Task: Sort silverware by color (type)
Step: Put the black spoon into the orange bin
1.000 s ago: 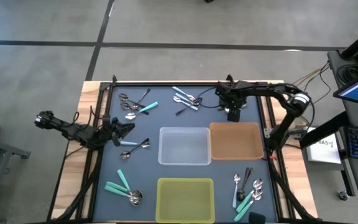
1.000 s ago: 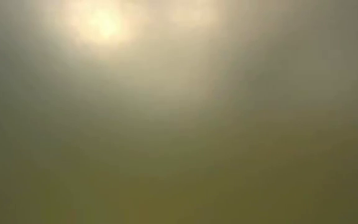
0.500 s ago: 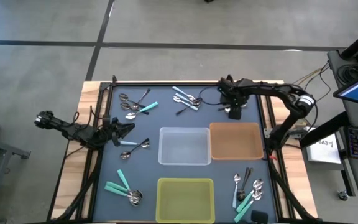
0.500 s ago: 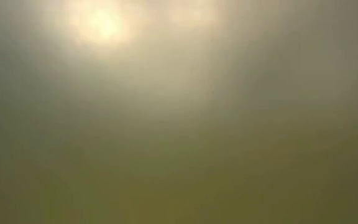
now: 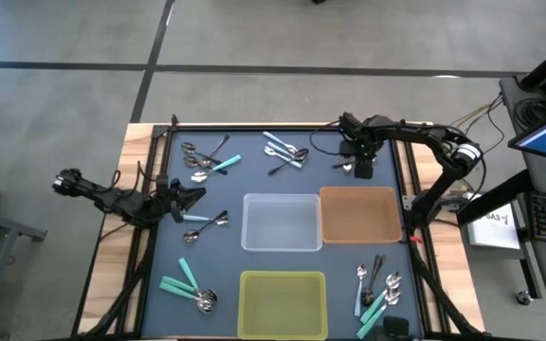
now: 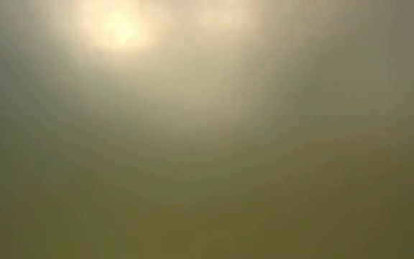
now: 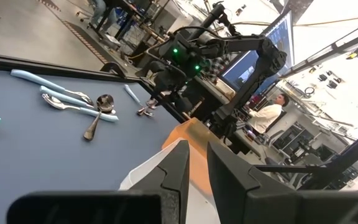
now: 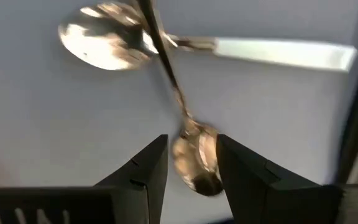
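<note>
While the left arm waits at the table's left edge, the right arm works at the far right of the mat.

Right gripper: right gripper (image 8: 191,163) is above the mat just beyond the brown bin (image 5: 359,214), its two fingers set around the bowl of a dark-handled spoon (image 8: 194,163); whether they press on it I cannot tell.

Spoon at the fingers: its thin handle slants away across a light-blue-handled spoon (image 8: 166,46) lying flat on the mat.

Left gripper: left gripper (image 5: 193,197) hovers near the mat's left side, fingers close together with a narrow gap, nothing between them.

Silverware: spoons lie in loose groups on the blue mat (image 5: 254,180) — far left cluster (image 5: 205,159), far middle cluster (image 5: 285,152), two spoons beside the left gripper (image 5: 207,224), near left teal spoons (image 5: 188,287), near right cluster (image 5: 377,284).

Bins: clear bin (image 5: 282,222), brown bin and yellow-green bin (image 5: 283,303) sit mid-mat with no spoons visible inside.

Low view: only a yellowish blur, nothing readable.
</note>
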